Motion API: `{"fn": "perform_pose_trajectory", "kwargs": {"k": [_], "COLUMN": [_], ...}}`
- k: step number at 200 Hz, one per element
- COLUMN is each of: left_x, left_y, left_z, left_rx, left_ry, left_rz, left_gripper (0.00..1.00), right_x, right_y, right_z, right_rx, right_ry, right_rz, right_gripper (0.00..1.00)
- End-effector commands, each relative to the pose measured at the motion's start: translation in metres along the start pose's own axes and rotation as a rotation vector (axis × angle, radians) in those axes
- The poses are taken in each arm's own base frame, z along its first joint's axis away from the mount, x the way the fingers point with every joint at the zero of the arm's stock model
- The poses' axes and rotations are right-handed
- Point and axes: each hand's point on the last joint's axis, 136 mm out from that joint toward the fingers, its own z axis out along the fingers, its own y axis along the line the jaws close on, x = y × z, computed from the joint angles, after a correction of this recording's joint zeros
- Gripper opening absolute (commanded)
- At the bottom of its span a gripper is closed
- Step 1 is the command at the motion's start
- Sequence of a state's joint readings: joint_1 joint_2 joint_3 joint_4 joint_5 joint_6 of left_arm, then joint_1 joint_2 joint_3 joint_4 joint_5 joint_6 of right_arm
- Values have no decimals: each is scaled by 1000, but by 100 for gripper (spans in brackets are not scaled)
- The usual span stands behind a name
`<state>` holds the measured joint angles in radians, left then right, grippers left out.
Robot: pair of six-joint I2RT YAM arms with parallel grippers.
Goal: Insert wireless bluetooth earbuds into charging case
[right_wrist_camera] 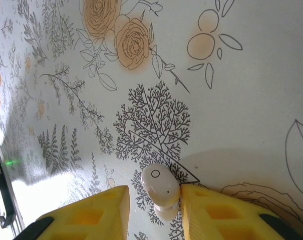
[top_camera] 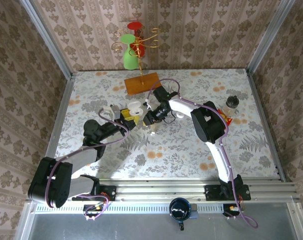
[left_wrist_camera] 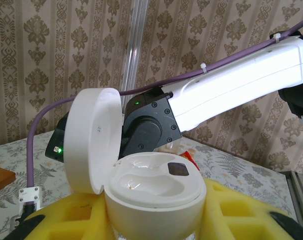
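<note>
The left gripper (left_wrist_camera: pixel 151 220) is clenched on the open charging case (left_wrist_camera: pixel 156 180). The right gripper (right_wrist_camera: pixel 155 194) stands around 1 white earbud (right_wrist_camera: pixel 159 184) on the table (right_wrist_camera: pixel 241 75). The earbud touches 1 pad and is not yet clamped. The step looks like the pickup, so next the gripper must close firmly and lift toward the case.

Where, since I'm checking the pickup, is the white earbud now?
In the right wrist view, the white earbud lies on the floral table between the right gripper's yellow fingers, close against one of them.

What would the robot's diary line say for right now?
left jaws: shut on open round white plastic charging case | right jaws: open around small glossy white earbud on floral table
</note>
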<state>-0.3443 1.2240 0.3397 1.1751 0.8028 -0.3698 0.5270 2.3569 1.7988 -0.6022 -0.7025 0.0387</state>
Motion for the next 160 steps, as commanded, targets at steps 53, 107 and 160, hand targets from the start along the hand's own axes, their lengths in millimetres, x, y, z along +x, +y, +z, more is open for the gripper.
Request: {"fn": "perform_pose_trajectory", "kwargs": {"k": [53,107,160], "left_x": [-4,-1,-2], "left_y": [-4,-3,-2], "left_z": [0,0,1], "left_rx": [33,30,20], "left_ry": [-15,-11,-12], "left_rz": [23,24,42], "left_gripper": [24,25,25], "right_x": [10,5,0], "right_y": [-13,-15,-15], "right_z": [15,8,-42], "right_rx": [71,116,258], "right_ry": [43,4,-246], "right_rz": [79,106,161], "right_gripper": [29,21,19]}}
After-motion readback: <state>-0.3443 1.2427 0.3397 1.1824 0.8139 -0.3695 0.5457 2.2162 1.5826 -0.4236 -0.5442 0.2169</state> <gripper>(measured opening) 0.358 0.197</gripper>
